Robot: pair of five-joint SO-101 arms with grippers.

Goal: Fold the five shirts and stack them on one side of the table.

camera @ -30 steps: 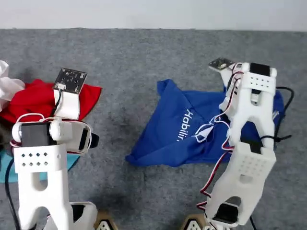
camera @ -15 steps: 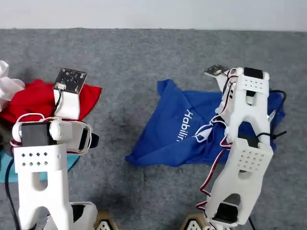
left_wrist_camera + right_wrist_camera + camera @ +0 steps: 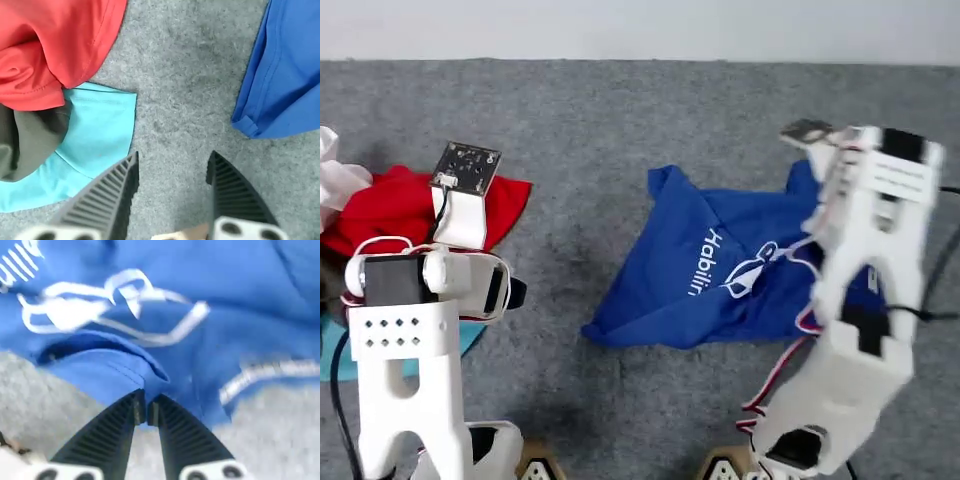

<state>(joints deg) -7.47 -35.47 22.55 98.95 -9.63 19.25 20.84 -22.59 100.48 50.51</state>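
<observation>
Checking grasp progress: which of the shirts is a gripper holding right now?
The blue shirt with white print, lying alone: the right gripper is shut on its edge. The red shirt and turquoise shirt lie heaped by the open left gripper.

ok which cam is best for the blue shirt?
High view: the blue shirt lies in near-full outline on the grey table, the right arm across one side. Right wrist view gives close-up fabric and print, with the right end effector at its edge. Left wrist view catches one hem corner.
</observation>
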